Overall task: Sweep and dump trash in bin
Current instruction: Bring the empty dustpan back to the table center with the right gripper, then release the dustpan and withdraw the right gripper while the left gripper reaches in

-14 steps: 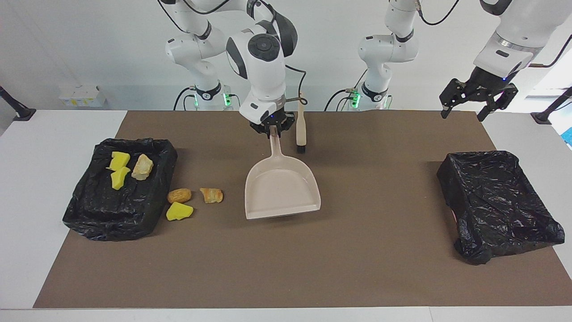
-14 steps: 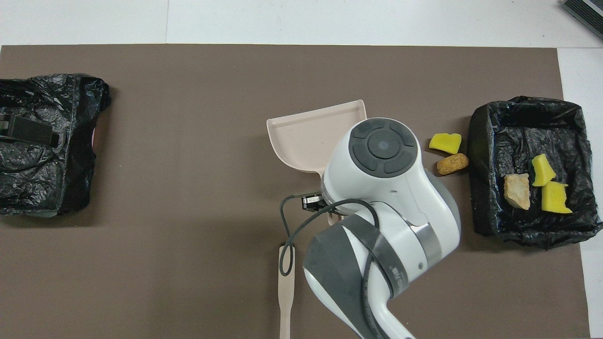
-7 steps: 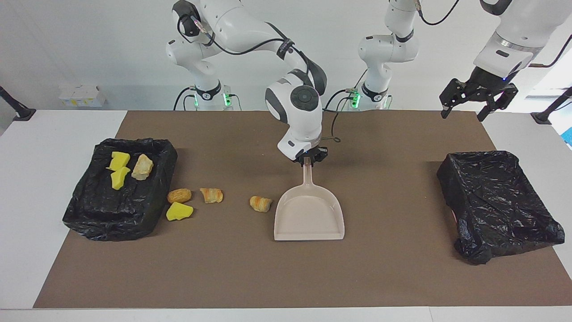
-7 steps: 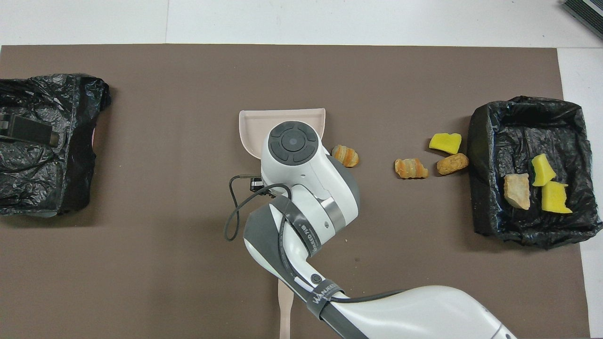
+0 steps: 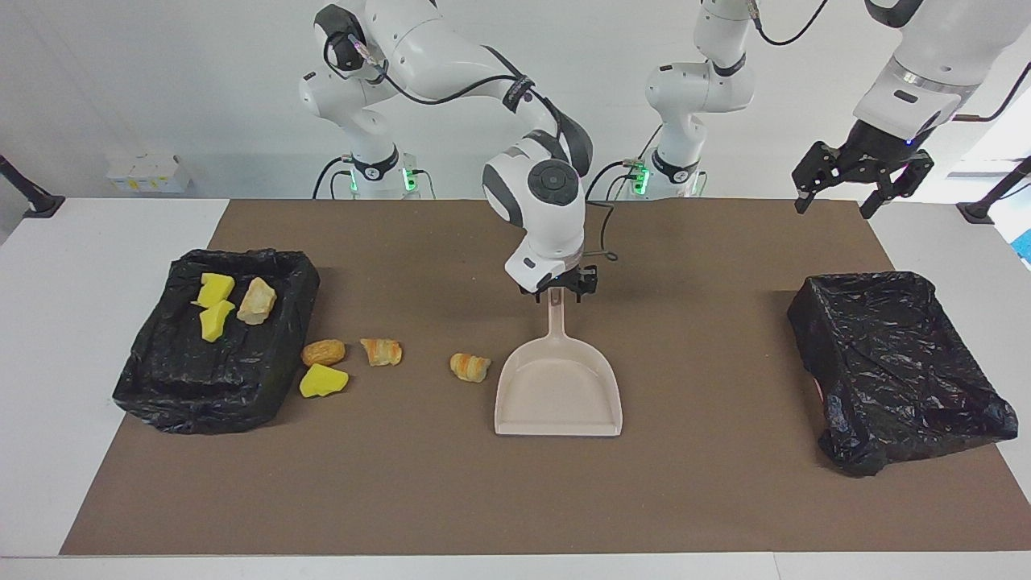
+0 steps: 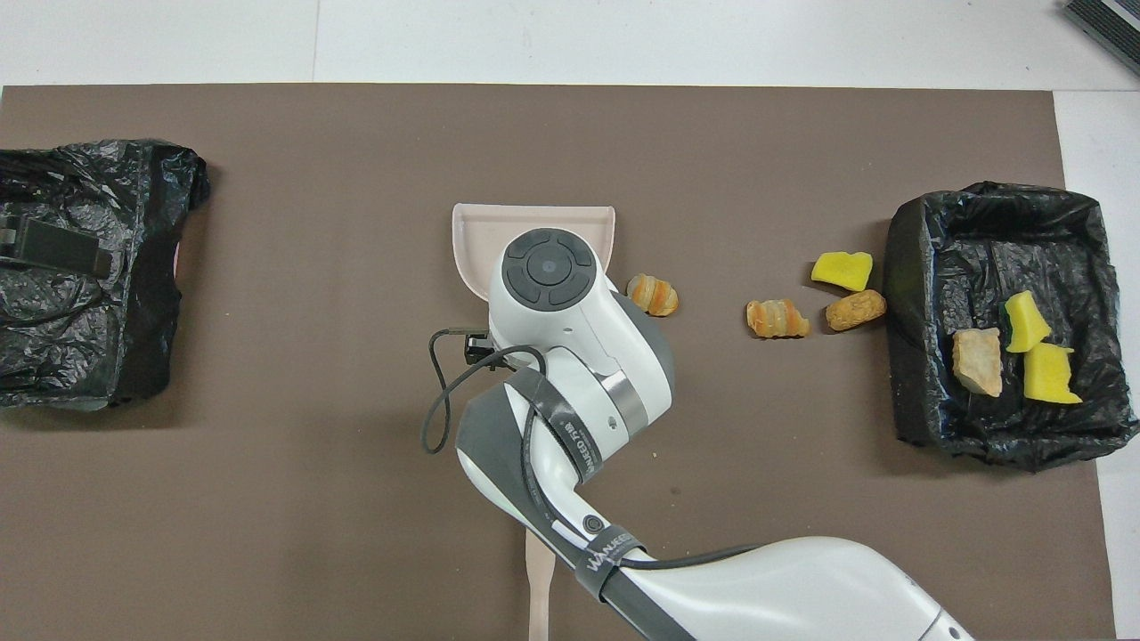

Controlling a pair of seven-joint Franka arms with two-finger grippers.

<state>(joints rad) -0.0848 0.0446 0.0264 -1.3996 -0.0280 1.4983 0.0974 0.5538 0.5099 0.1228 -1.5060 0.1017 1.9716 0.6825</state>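
- Seven scraps of trash lie toward the right arm's end of the white worktop (image 5: 48,322), which carries a matte brown rectangular mat (image 5: 685,483).
- Three of them sit inside the shallow rectangular bin lined with crinkled glossy black plastic (image 5: 161,387). These are a yellow foam sponge wedge (image 5: 216,288), a second yellow sponge chunk (image 5: 214,321) touching it, and a pale tan, rough-crusted bread-like lump (image 5: 256,300) just beside both.
- Four are on the mat:
  - A rounded tan-orange lump (image 5: 323,352) lies just beside the bin.
  - An angular yellow sponge piece (image 5: 323,380) lies near that lump, farther from the robots.
  - A ridged orange pastry-like scrap (image 5: 381,351) lies near them, toward the table's middle.
  - A ridged, curled orange roll-shaped scrap (image 5: 469,366) lies near the dustpan's side wall without touching it.
- A smooth beige plastic dustpan (image 5: 558,395) lies flat on the mat, its slim handle pointing toward the robots and its wide mouth away from them.
- The right gripper (image 5: 558,295) is at the handle's end, released, with its fingers apart on either side of the handle.
- A slim beige brush handle (image 6: 539,583) shows in the overhead view, nearer to the robots than the dustpan.
- The left gripper (image 5: 834,211) waits high over the left arm's end, with its black fingers spread.
- A second bin wrapped in wrinkled black plastic (image 5: 898,370) sits below it.
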